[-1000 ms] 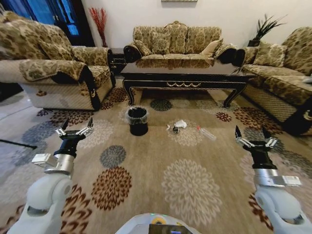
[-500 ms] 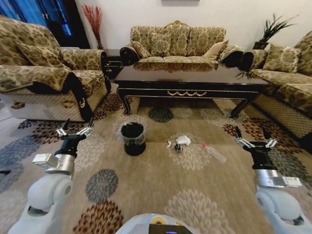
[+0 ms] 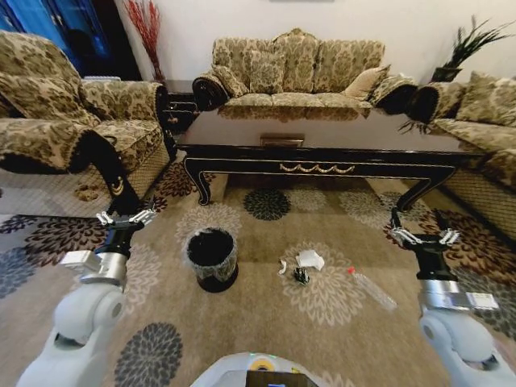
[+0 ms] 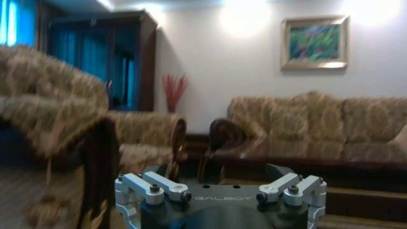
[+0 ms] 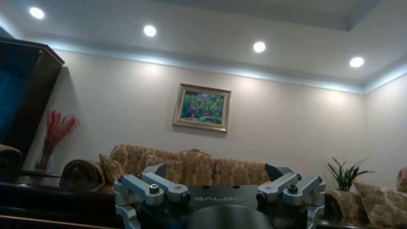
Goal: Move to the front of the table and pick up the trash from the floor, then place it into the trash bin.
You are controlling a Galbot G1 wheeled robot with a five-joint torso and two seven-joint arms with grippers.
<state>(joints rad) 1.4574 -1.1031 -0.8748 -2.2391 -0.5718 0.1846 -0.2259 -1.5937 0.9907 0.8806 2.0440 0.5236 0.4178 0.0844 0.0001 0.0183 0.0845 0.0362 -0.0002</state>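
The long dark table (image 3: 322,149) with gold scrolls stands across the head view, in front of the far sofa. On the flowered floor (image 3: 258,322) before it stands the black trash bin (image 3: 212,258) with a plastic liner. To its right lies the trash: crumpled white paper (image 3: 310,259), a small dark scrap (image 3: 301,276) and a clear bottle (image 3: 372,289) with a red cap. My left gripper (image 3: 125,217) is raised at the left, open and empty. At the right my right gripper (image 3: 421,236) is held up, also open and empty.
A patterned armchair (image 3: 72,129) stands at the left, a three-seat sofa (image 3: 294,68) behind the table and another sofa (image 3: 484,113) at the right. A small dark side table (image 3: 179,101) sits in the far left corner. Carpet lies open around the bin and litter.
The whole head view has shifted: table, bin and trash now appear nearer and lower in the picture. My right arm keeps the same raised pose, while the left gripper has sunk a little; both still have open fingers.
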